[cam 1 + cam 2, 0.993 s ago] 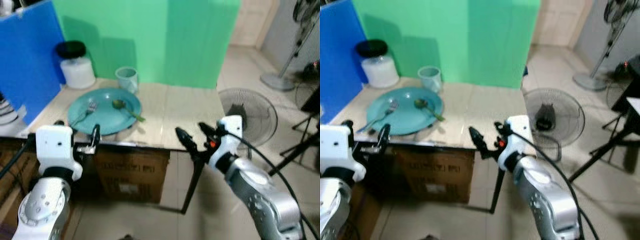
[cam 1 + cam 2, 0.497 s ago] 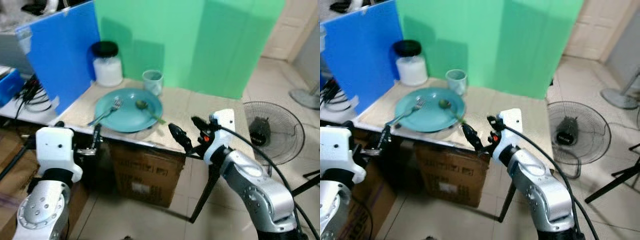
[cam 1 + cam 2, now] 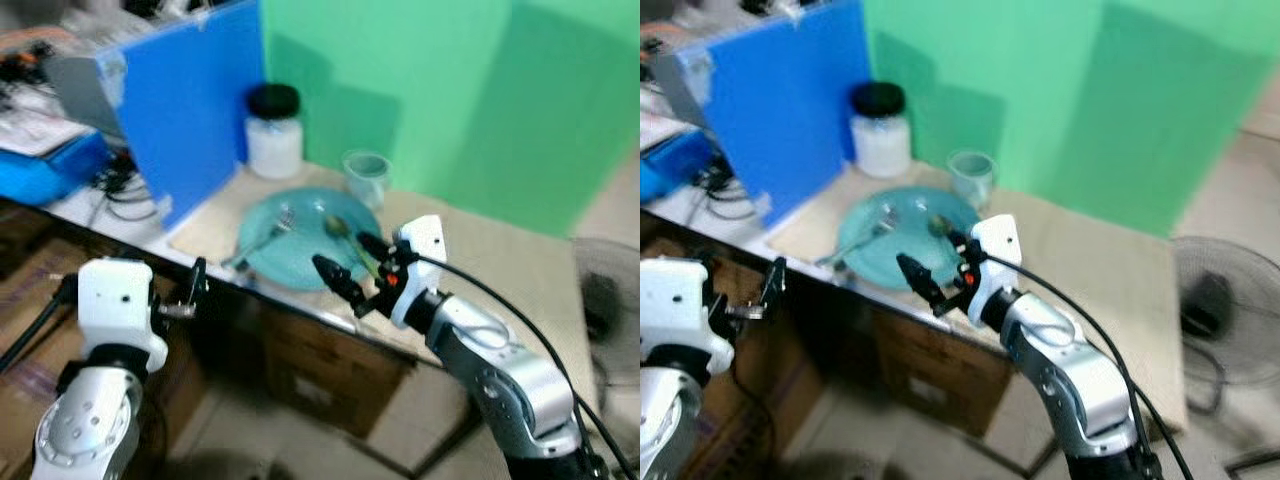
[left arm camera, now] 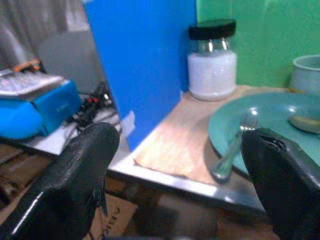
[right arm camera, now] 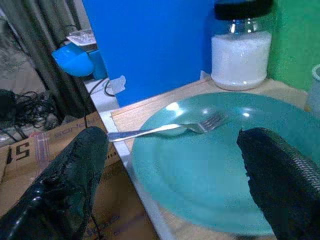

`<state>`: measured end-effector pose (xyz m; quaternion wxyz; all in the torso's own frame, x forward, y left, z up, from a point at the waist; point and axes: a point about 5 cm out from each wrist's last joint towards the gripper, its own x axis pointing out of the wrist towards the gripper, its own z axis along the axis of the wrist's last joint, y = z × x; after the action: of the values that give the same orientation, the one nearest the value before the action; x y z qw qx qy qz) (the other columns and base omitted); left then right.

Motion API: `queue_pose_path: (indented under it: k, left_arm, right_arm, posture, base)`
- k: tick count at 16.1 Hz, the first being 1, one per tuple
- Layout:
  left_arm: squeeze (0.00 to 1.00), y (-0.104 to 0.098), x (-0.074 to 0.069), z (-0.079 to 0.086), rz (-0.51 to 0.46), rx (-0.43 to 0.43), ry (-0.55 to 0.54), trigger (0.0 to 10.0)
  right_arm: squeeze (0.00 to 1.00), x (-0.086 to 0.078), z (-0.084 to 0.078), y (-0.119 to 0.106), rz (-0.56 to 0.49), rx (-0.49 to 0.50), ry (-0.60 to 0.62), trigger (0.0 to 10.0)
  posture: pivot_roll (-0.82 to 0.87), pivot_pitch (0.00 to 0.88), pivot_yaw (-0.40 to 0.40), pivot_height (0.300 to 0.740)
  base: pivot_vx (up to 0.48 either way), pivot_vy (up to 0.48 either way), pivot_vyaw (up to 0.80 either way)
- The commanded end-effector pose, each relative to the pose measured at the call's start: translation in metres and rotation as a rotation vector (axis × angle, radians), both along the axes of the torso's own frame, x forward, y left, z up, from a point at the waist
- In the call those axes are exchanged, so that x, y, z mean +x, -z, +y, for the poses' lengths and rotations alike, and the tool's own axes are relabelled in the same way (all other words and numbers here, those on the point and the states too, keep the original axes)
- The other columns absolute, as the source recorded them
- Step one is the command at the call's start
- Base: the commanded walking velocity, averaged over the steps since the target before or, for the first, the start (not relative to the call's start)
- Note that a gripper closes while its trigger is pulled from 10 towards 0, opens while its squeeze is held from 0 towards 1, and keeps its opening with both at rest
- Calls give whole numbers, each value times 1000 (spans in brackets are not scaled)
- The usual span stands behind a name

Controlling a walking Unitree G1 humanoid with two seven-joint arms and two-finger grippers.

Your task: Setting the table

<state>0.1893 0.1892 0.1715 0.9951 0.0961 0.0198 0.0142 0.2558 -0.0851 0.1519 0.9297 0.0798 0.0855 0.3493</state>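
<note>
Approaching the table (image 3: pixel 470 250): right gripper (image 3: pixel 350 268) hovering wide open and empty over the plate (image 5: pixel 210 165), fork (image 5: pixel 165 130) lying at its 9 o'clock rim. Left gripper (image 4: pixel 175 170) also gaping, holding nothing, short of the table edge. Likely needing a lowering and closing on the spoon next.

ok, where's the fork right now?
The fork lies on the left side of the teal plate, handle overhanging the rim toward the table edge, in front of the black-lidded jar.

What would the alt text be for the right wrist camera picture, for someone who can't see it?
A teal plate sits on a wooden table with a metal fork lying across its rim, seen between the right gripper's two open black fingers. Behind stand a black-lidded jar of white powder and a blue board.
</note>
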Motion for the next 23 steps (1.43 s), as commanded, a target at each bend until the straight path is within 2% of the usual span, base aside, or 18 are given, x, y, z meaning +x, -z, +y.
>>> queue_pose_path:
  k: [1, 3, 5, 7, 8, 9, 11, 12, 13, 14, 16, 18, 20, 21, 22, 23]
  left_arm:
    - [0, 0, -2, -5, -1, -2, 24, 10000]
    - [0, 1, -2, -7, 10, 2, 50, 10000]
    - [0, 4, -4, -12, 44, 18, 140, 10000]
    - [0, 3, -5, -16, 59, 23, 255, 10000]
    - [0, 4, -5, -18, 73, 23, 305, 10000]
    - [0, 5, -4, -22, 99, 18, 381, 10000]
    - [0, 8, -6, -30, 152, 23, 522, 10000]
    - [0, 9, -6, -31, 165, 29, 549, 10000]
    - [0, 10, -5, -32, 177, 37, 575, 10000]
    - [0, 11, -4, -32, 180, 47, 589, 10000]
    - [0, 10, -2, -31, 181, 43, 601, 10000]
    - [0, 10, -3, -33, 185, 35, 634, 10000]
    - [0, 9, -5, -34, 190, 29, 650, 10000]
    - [0, 9, -5, -34, 191, 29, 655, 10000]
    - [0, 9, -6, -34, 191, 28, 663, 10000]
    - [0, 9, -6, -34, 192, 23, 670, 10000]
  right_arm:
    - [0, 1, -5, 0, 6, 7, 29, 10000]
    - [0, 3, -3, -1, 4, -2, 36, 10000]
    - [0, 6, 2, -1, 42, -62, 27, 10000]
    - [0, 17, 13, -4, 69, -72, 14, 10000]
    - [333, 28, 16, -2, 82, -102, 68, 10000]
    - [1000, 40, 19, 0, 93, -164, 119, 10000]
    - [1000, 56, 23, 2, 114, -259, 161, 10000]
    - [1000, 61, 22, 4, 121, -317, 176, 10000]
    - [925, 66, 21, 6, 129, -390, 178, 10000]
    - [0, 71, 19, 8, 157, -439, 192, 10000]
    - [0, 79, 16, 13, 196, -510, 235, 10000]
    - [0, 90, 13, 13, 225, -510, 310, 9843]
    - [0, 94, 11, 13, 259, -515, 343, 9686]
    - [0, 95, 8, 13, 269, -516, 357, 9216]
    - [0, 96, 3, 15, 292, -515, 375, 8118]
    - [0, 96, -2, 17, 308, -520, 391, 6000]
  posture:
    - [19, 0, -17, 740]
    - [20, 0, -19, 740]
    - [20, 0, -20, 740]
    - [20, 0, -17, 740]
    - [18, 0, -13, 740]
    - [19, 0, -14, 740]
    - [25, 2, -21, 740]
    - [23, 4, -23, 740]
    - [23, 5, -26, 740]
    - [23, 8, -29, 740]
    - [19, 12, -30, 740]
    - [20, 12, -30, 740]
    - [21, 17, -28, 740]
    - [22, 18, -26, 740]
    - [22, 18, -25, 740]
    - [21, 19, -24, 740]
  base:
    - [337, 0, 0]
    - [156, 0, 0]
    - [0, 0, 0]
    - [0, 0, 0]
    - [0, 0, 0]
    - [0, 0, 0]
    - [0, 0, 0]
    - [0, 0, 0]
    - [0, 0, 0]
    - [0, 0, 0]
    - [0, 0, 0]
    - [0, 0, 0]
    - [0, 0, 0]
    - [0, 0, 0]
    - [0, 0, 0]
    - [0, 0, 0]
